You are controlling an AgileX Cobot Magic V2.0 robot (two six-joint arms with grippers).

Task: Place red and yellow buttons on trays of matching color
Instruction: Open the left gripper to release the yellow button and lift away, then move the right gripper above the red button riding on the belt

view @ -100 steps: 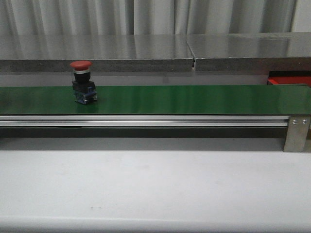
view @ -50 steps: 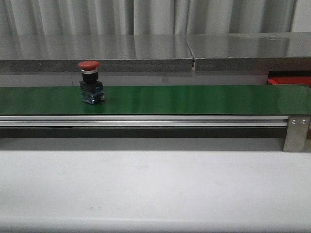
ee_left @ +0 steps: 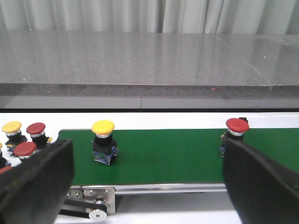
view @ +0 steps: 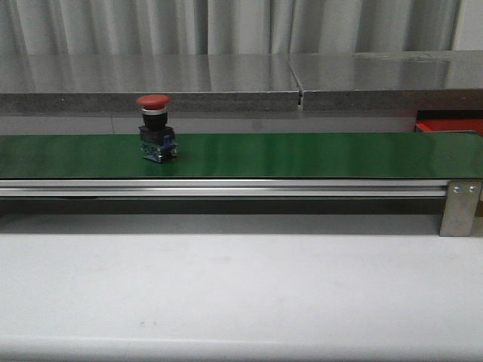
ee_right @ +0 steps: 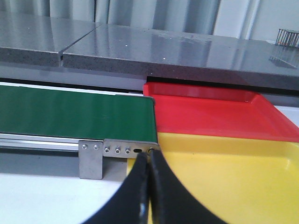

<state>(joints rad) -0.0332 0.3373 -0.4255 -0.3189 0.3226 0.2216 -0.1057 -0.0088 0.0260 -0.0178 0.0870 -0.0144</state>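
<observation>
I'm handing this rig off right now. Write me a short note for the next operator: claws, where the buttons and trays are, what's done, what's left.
Left claw: open, empty, looking over the green belt.
Right claw: shut, empty, by the belt's end over the yellow tray.
On the belt: a red button upright on the left part in the front view; the left wrist view also shows a yellow button behind it. More red and yellow spare buttons wait off the belt's start.
Red tray sits behind the yellow one; the parts in view hold nothing.
Done: no button seen placed. Left: every button.
</observation>
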